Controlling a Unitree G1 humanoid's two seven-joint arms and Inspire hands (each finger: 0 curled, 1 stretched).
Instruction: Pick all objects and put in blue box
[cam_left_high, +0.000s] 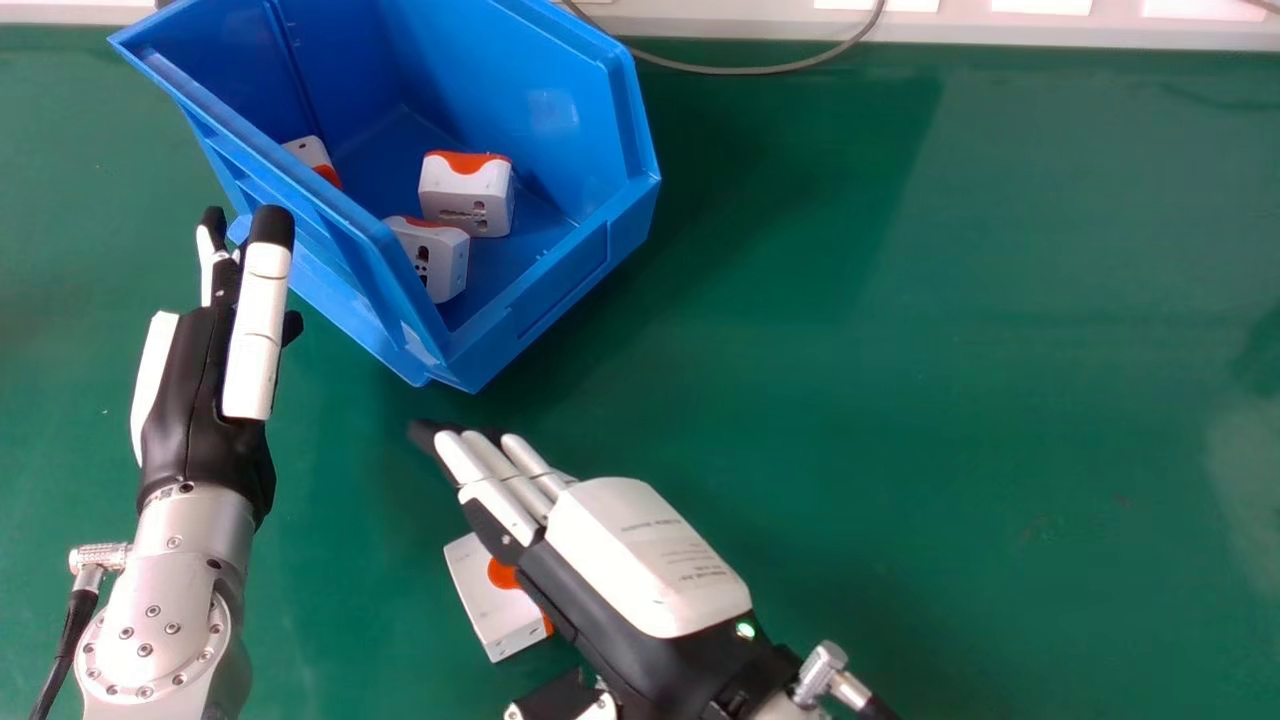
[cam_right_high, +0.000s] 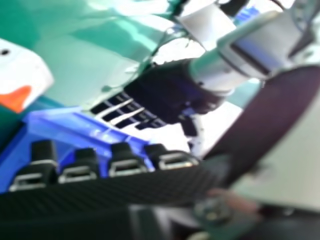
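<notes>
Surface: green tabletop (cam_left_high: 900, 300). Blue box (cam_left_high: 560, 290) at 10 o'clock in the head view, containing three adapters (cam_left_high: 465, 200). Fourth adapter (cam_left_high: 488, 605) on the tabletop at 7 o'clock, partly hidden by the right hand (cam_left_high: 645, 560), fingers extended. Left hand (cam_left_high: 195, 400) at 9 o'clock, fingers straight.

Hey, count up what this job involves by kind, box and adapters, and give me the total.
Blue box: 1
White-and-orange adapters: 4, three in the box and one on the green table
Total: 5
</notes>
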